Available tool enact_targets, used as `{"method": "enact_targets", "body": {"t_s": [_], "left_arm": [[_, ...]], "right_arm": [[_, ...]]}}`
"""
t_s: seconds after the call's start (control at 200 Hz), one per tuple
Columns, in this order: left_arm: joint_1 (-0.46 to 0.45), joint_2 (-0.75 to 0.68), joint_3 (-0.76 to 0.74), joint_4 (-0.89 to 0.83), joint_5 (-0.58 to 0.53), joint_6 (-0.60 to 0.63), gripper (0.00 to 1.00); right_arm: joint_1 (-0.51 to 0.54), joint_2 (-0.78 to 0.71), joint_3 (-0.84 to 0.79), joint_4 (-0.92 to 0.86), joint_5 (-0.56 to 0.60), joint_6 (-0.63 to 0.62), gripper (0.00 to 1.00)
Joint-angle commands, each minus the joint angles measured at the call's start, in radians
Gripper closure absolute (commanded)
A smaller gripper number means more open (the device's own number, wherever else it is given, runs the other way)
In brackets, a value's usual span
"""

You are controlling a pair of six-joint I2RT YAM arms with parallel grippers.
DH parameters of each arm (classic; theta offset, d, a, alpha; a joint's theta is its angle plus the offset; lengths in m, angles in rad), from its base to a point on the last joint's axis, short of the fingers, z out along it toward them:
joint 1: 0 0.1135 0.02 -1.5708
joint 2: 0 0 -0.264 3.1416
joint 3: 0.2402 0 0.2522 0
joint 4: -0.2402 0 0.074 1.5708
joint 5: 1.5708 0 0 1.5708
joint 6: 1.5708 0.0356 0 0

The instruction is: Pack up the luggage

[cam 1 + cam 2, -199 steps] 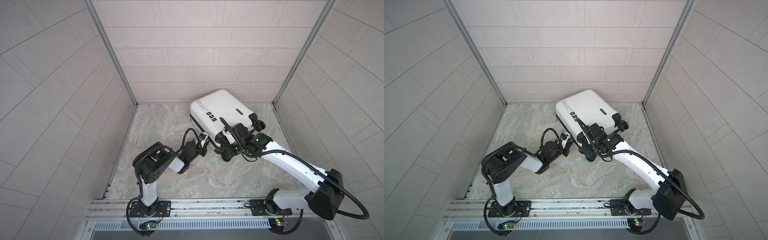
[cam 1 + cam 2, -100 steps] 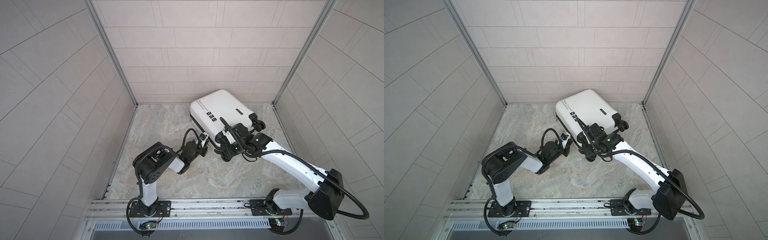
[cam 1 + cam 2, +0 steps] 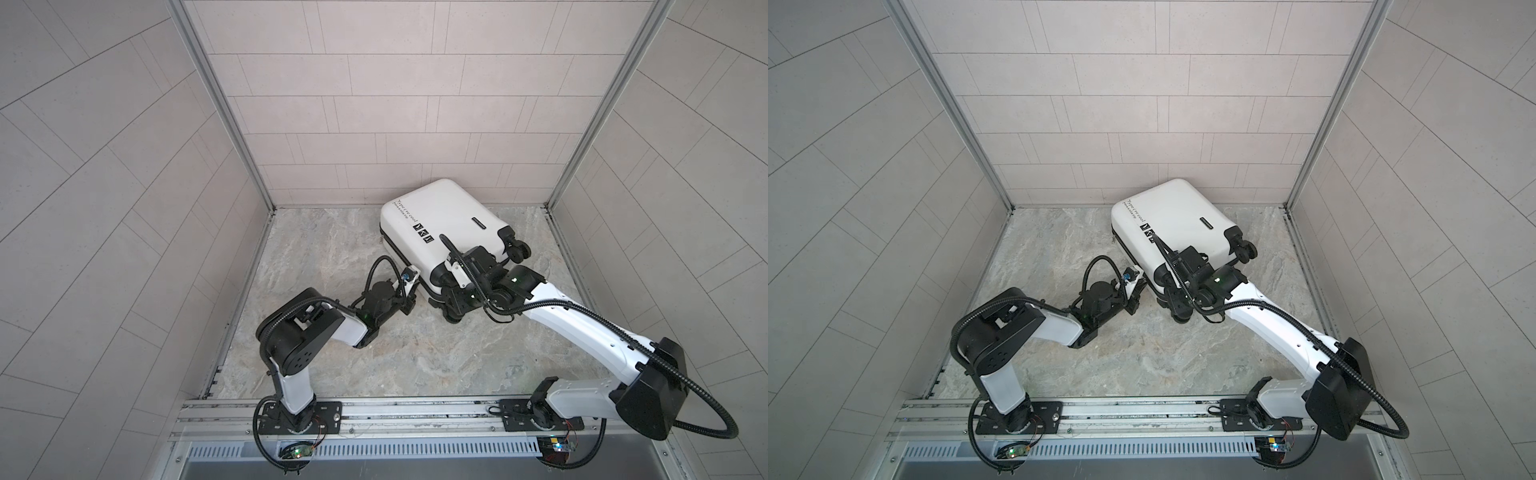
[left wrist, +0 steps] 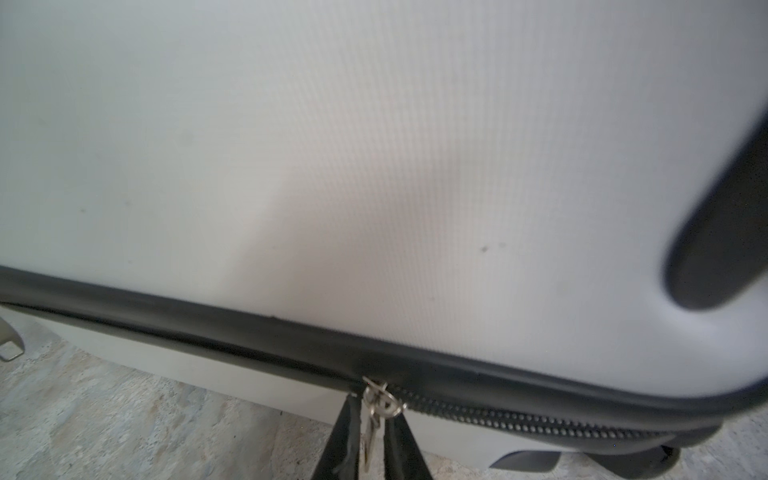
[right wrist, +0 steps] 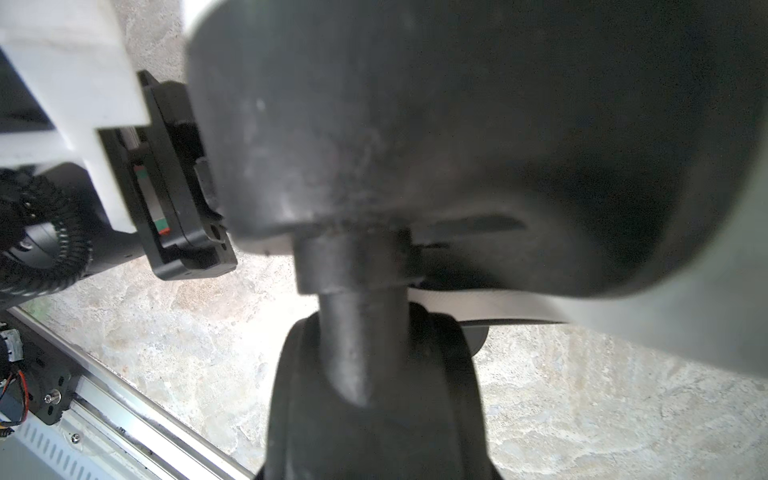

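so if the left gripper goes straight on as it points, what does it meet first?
The left gripper meets the zipper pull pinched between its fingers, then the luggage zipper band just behind; depth unclear.

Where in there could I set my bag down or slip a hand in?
Widest bare patch: the marbled surface in front, between the left arm, the right arm and the front rail. Another lies at the back, between the left wall and the suitcase. A thin strip runs by the right wall. Crowded: the suitcase's near corner, where both arms work.
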Motion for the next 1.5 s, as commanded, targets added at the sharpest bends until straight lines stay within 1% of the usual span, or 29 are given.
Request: {"method": "enact_targets", "body": {"t_s": [0.0, 0.08, 0.235, 0.35, 0.485, 0.575, 0.595, 0.706, 0.816, 0.926, 1.011, 1.156, 1.271, 1.496], "left_arm": [[-0.016, -0.036, 0.029, 0.033, 0.022, 0.023, 0.83], [-0.017, -0.032, 0.038, 0.034, 0.011, 0.021, 0.83], [-0.018, -0.035, 0.039, 0.050, -0.034, 0.013, 0.86], [-0.018, -0.048, 0.043, 0.029, -0.046, 0.013, 0.87], [-0.018, -0.068, 0.050, -0.004, -0.037, 0.016, 0.93], [-0.018, -0.086, 0.054, -0.035, -0.029, 0.023, 0.99], [-0.018, -0.092, 0.054, -0.042, -0.026, 0.025, 1.00], [-0.018, -0.117, 0.056, -0.090, -0.004, 0.035, 1.00], [-0.017, -0.157, 0.059, -0.187, 0.041, 0.049, 1.00], [-0.016, -0.206, 0.078, -0.320, 0.101, 0.062, 1.00], [-0.016, -0.231, 0.082, -0.384, 0.123, 0.066, 1.00], [-0.016, -0.246, 0.081, -0.432, 0.145, 0.069, 1.00], [-0.017, -0.244, 0.085, -0.436, 0.169, 0.055, 1.00], [-0.032, -0.246, 0.081, -0.434, 0.197, 0.026, 1.00]], "right_arm": [[-0.020, -0.029, 0.017, 0.029, 0.065, 0.091, 0.93], [-0.021, -0.030, 0.018, 0.027, 0.063, 0.090, 0.93], [-0.021, -0.032, 0.016, 0.027, 0.064, 0.090, 0.93], [-0.020, -0.030, 0.022, 0.026, 0.060, 0.091, 0.94], [-0.020, -0.023, 0.037, 0.020, 0.053, 0.087, 0.96], [-0.020, -0.021, 0.044, 0.018, 0.049, 0.086, 0.97], [-0.020, -0.022, 0.047, 0.019, 0.048, 0.087, 0.97], [-0.020, -0.025, 0.053, 0.019, 0.044, 0.086, 0.98], [-0.020, -0.030, 0.060, 0.020, 0.043, 0.086, 1.00], [-0.019, -0.034, 0.072, 0.026, 0.040, 0.085, 1.00], [-0.019, -0.035, 0.079, 0.038, 0.027, 0.085, 1.00], [-0.020, -0.025, 0.097, 0.060, -0.001, 0.085, 1.00], [-0.017, -0.021, 0.102, 0.080, -0.030, 0.087, 1.00], [-0.017, -0.023, 0.108, 0.096, -0.034, 0.097, 1.00]]}}
